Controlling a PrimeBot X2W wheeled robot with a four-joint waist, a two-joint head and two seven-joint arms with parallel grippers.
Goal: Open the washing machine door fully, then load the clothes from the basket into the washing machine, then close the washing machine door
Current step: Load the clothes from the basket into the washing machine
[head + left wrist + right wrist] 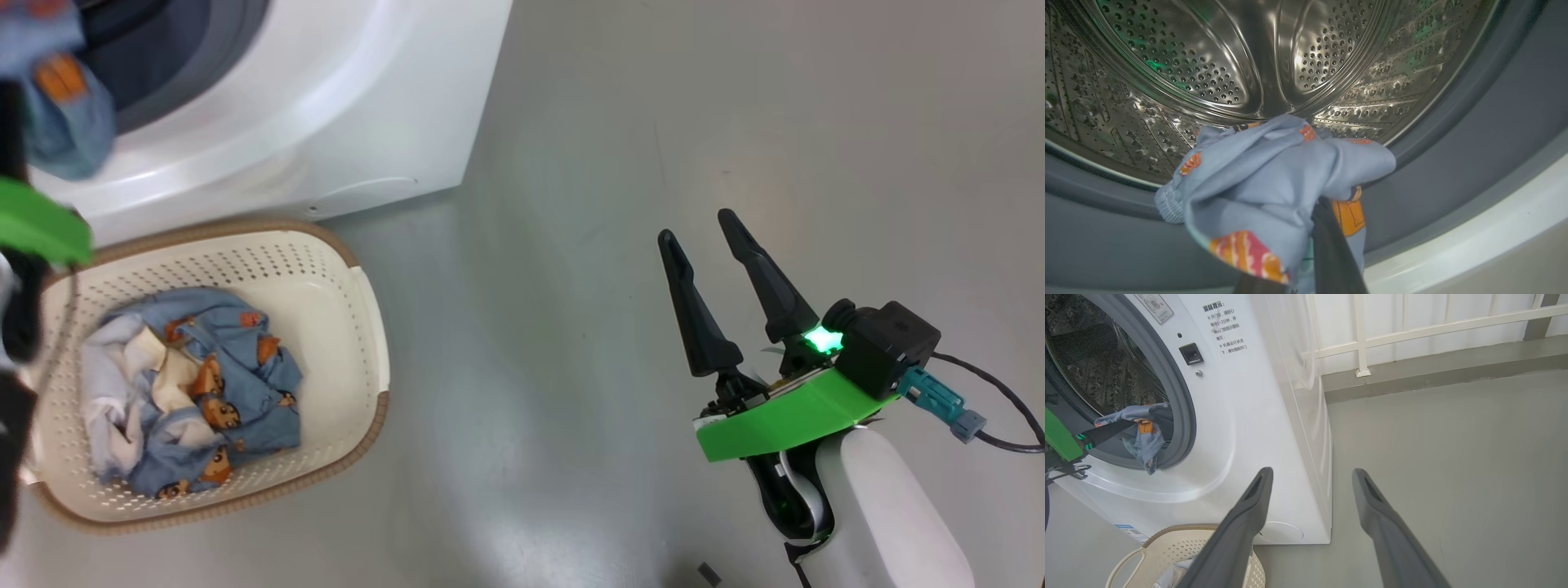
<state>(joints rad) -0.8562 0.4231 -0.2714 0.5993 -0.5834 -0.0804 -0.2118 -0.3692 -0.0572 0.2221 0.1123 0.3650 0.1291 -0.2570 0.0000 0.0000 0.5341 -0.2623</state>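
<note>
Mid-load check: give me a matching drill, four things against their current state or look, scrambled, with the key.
1 left hand
2 right hand
3 basket
4 drum

A open, over the floor
B holds a pile of clothes
C shut on a garment at the drum mouth
D perforated steel

Pairs: 1-C, 2-A, 3-B, 4-D

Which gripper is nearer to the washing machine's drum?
Left. The left gripper, shut on a garment, is at the drum mouth; the right gripper hangs open over the floor beside the washing machine.
</note>
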